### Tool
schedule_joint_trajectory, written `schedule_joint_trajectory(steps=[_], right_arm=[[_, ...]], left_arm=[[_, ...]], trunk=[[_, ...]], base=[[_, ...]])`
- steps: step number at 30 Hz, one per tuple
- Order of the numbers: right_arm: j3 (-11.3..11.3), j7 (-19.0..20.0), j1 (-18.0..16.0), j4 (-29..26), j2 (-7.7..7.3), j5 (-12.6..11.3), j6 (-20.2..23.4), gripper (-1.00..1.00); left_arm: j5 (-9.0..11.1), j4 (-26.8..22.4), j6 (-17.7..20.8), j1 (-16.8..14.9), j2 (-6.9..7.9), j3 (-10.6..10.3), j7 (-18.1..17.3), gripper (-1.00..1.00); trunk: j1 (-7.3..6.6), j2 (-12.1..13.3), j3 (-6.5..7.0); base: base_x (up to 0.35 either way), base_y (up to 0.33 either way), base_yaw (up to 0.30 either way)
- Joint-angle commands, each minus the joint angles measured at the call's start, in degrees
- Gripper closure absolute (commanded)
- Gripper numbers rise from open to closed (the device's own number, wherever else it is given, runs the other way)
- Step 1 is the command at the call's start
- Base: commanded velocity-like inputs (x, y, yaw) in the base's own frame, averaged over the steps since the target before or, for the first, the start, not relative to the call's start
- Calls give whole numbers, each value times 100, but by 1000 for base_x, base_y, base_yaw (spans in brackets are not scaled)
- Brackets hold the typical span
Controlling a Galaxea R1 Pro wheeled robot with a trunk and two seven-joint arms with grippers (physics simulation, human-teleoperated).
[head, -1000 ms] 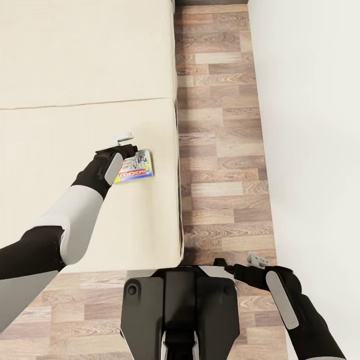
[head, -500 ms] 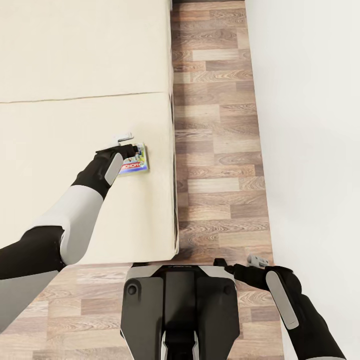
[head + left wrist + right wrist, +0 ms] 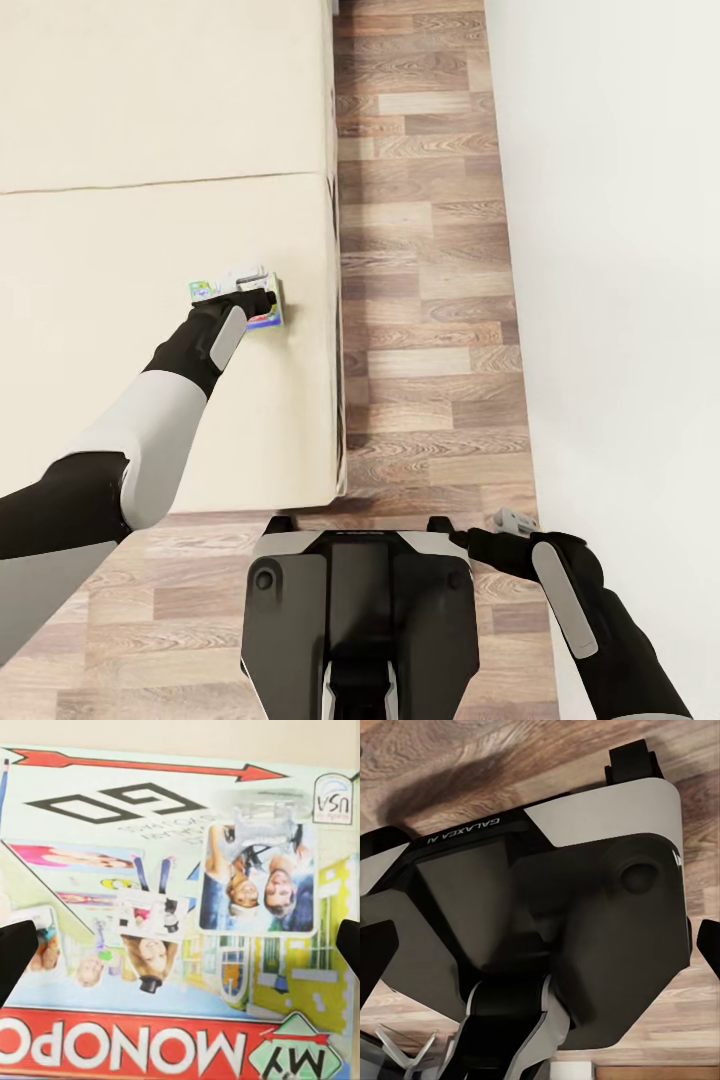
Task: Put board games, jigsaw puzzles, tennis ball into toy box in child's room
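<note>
Beige bed — left gripper over board game — jaws seemingly apart

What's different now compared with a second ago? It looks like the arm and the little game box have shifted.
Mostly the camera and robot slid: the bed edge and floor drift left in the head view. That brought the left gripper from beside the board game to right over it, fingers spread wide on either side in the left wrist view, not yet gripping. The game lies flat on the bed as before. The right gripper stays low by the base.

Matt beige cloth covers the bed, the board game is glossy printed card, the floor grained wood.
</note>
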Motion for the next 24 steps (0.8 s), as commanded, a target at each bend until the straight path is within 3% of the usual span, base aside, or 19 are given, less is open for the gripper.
schedule_joint_trajectory(steps=[1,24], right_arm=[[1,-57,-1,-6,0,-61,20,-100],[1,-57,-1,-2,4,-62,20,-100]], left_arm=[[61,-9,23,-1,-3,14,30,-100],[67,-9,21,-1,4,49,27,-100]], trunk=[[3,-9,-6],[3,-9,-6]], base=[[-15,-15,0],[60,23,0]])
